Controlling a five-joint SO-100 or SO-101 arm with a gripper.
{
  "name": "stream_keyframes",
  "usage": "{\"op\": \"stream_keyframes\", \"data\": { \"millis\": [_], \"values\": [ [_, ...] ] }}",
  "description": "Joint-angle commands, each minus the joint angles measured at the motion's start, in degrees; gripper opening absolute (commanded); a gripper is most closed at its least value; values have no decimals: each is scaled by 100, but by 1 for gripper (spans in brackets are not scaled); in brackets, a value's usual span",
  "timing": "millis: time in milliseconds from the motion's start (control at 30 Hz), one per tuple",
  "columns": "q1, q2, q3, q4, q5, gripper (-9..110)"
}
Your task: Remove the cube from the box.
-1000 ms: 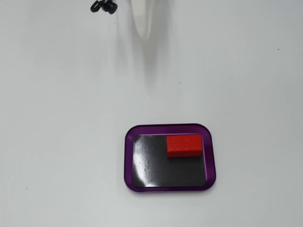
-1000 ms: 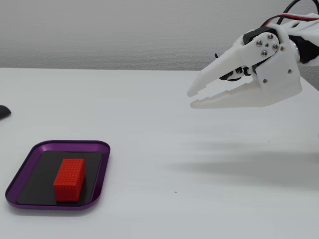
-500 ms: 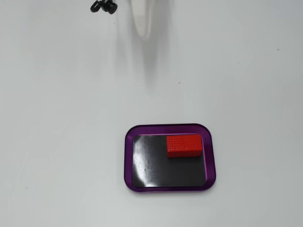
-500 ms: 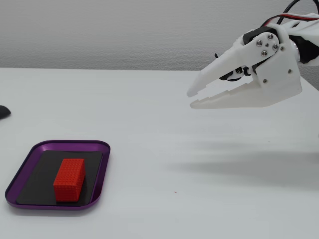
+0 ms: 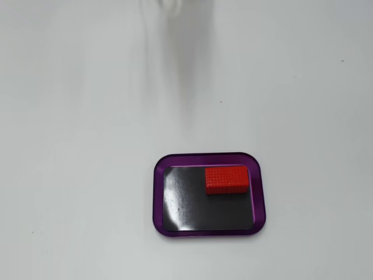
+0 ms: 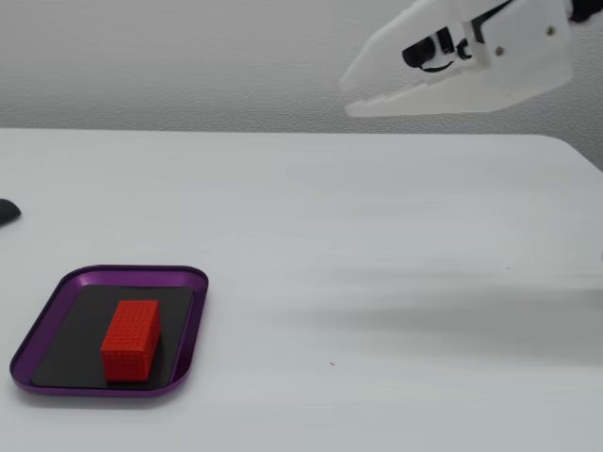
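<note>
The red cube [image 5: 227, 179] lies flat inside the purple-rimmed box [image 5: 158, 198], in the tray's upper right corner in a fixed view. In the other fixed view the cube [image 6: 130, 337] sits in the box [image 6: 191, 325] at the lower left of the white table. My white gripper [image 6: 345, 96] hangs high in the air at the upper right, far from the box, with its fingers pointing left. Its jaws are apart and hold nothing.
A small dark object [image 6: 6, 210] pokes in at the left edge of the table. The table's right edge [image 6: 582, 158] shows under the arm. The arm casts a soft shadow [image 5: 186, 64] on the white table.
</note>
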Motion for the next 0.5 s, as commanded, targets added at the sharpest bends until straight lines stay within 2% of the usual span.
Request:
{"op": "stream_keyframes", "data": {
  "millis": [0, 133, 333, 467],
  "values": [
    [-35, -2109, -1670, 264, -26, 0],
    [-62, -3885, -3463, 703, -325, 0],
    [-1020, -5950, -6047, 2083, -422, 1],
    [-1468, -7005, -7269, 2654, -457, 10]
  ]
}}
